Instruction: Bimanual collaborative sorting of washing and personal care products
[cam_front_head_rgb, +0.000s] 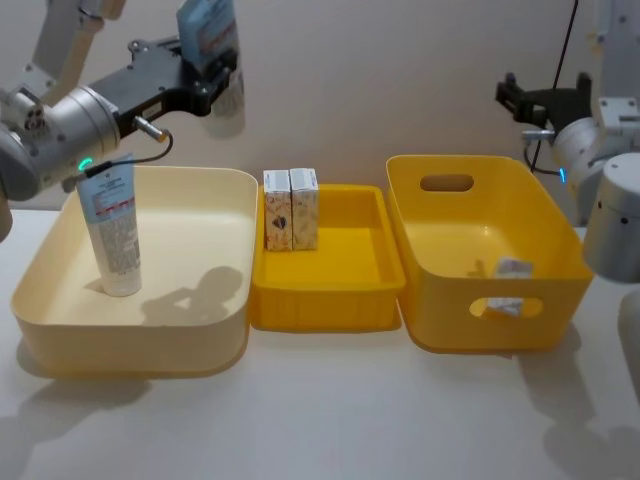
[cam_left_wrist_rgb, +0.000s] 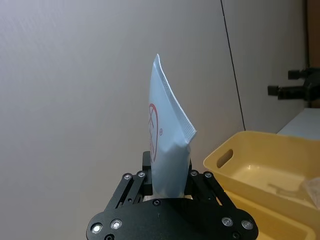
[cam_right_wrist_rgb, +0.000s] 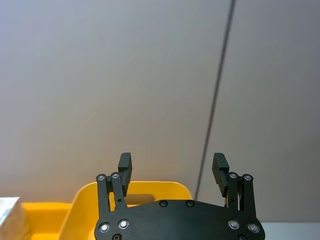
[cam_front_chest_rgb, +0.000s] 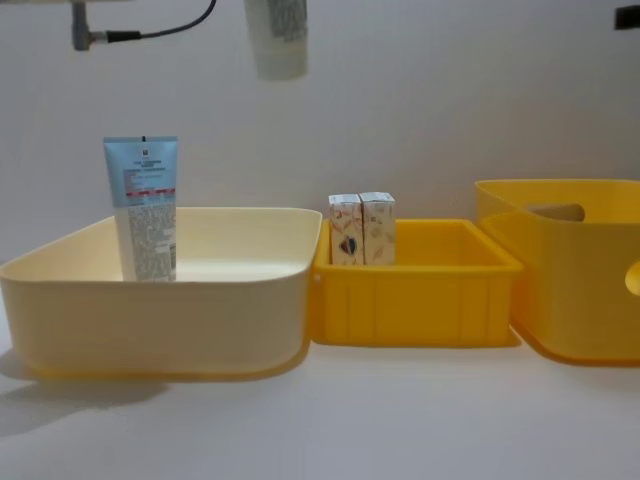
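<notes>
My left gripper (cam_front_head_rgb: 215, 82) is raised high above the back of the cream bin (cam_front_head_rgb: 200, 330), shut on a light-blue squeeze tube (cam_front_head_rgb: 207, 30). The left wrist view shows that tube (cam_left_wrist_rgb: 167, 145) clamped between the fingers (cam_left_wrist_rgb: 197, 176), crimped end up. Its white cap end (cam_front_chest_rgb: 277, 40) hangs at the top of the chest view. A second tube (cam_front_head_rgb: 112, 230) stands upright in the cream bin. Two small cream cartons (cam_front_head_rgb: 290, 208) stand side by side in the shallow yellow tray (cam_front_head_rgb: 330, 300). Raised at the far right, my right gripper (cam_right_wrist_rgb: 172, 167) is open and holds nothing.
A deep yellow bin with handle cut-outs (cam_front_head_rgb: 560, 290) stands right of the tray, with a small white item (cam_front_head_rgb: 513, 267) on its floor. The three containers stand in a row against a plain wall. Bare white table lies in front of them (cam_front_head_rgb: 320, 420).
</notes>
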